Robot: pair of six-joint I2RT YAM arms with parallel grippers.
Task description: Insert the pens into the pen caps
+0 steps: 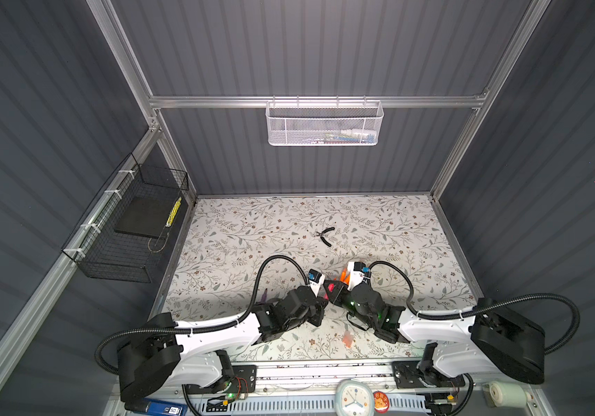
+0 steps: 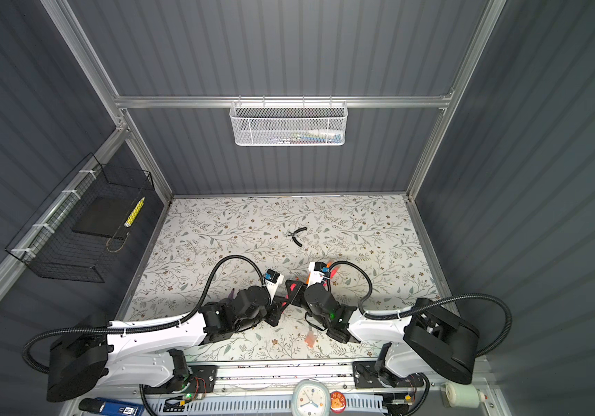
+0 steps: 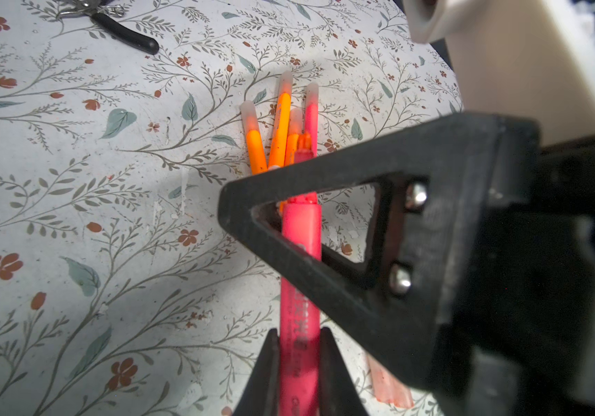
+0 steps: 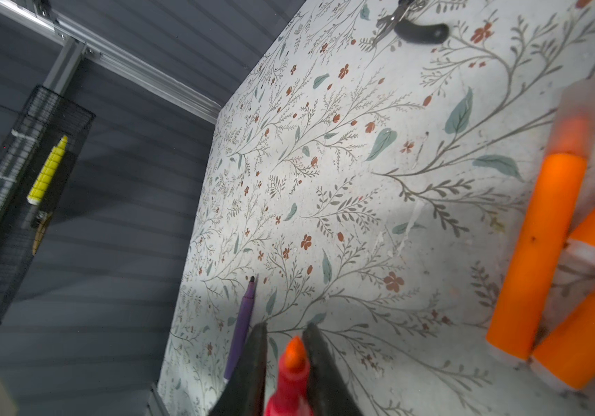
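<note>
Between the two arms, over the near middle of the desk (image 1: 253,234), a pink-red pen (image 3: 298,317) is held at both ends. The left end effector (image 3: 299,336) is closed on its barrel, one finger pressed to each side. The right end effector (image 4: 286,329) is closed around the same pen's tip end, where the orange point shows between its fingers in the right wrist view; whether a cap sits over that point I cannot tell. Just beyond the held pen, four capped pens (image 3: 281,119), three orange and one pink, lie bunched and touching on the desk. A purple pen (image 4: 242,324) lies uncapped beside the left arm. Loose pinkish caps (image 1: 347,338), how many I cannot tell, lie nearer the front edge by the right arm's wrist. Black-handled pliers (image 1: 326,236) rest further back, well apart
</note>
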